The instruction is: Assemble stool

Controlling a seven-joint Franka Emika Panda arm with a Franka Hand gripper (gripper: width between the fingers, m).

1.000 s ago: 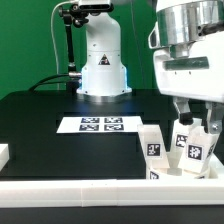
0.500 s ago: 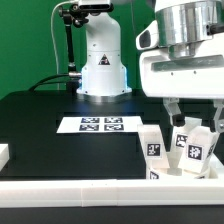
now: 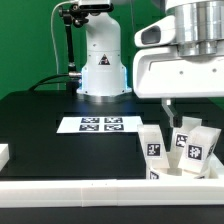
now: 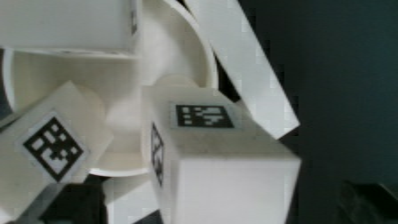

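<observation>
Three white stool legs with black-and-white tags stand close together at the exterior view's lower right: one in front (image 3: 153, 150), one beside it (image 3: 193, 152), one behind (image 3: 186, 128). In the wrist view two tagged legs (image 4: 210, 130) (image 4: 54, 145) show against the round white seat (image 4: 169, 60); in the exterior view the seat is partly hidden behind the legs. My gripper (image 3: 195, 115) hangs above the legs, clear of them, with one finger (image 3: 169, 110) in sight and the other at the picture's right edge. The jaws stand apart and hold nothing.
The marker board (image 3: 100, 124) lies on the black table in front of the robot base (image 3: 102, 62). A long white border rail (image 3: 90, 192) runs along the front edge. A small white block (image 3: 3, 153) sits at the exterior view's left edge.
My gripper has turned over the legs, its fingers above their tops. The legs have stayed in place.
</observation>
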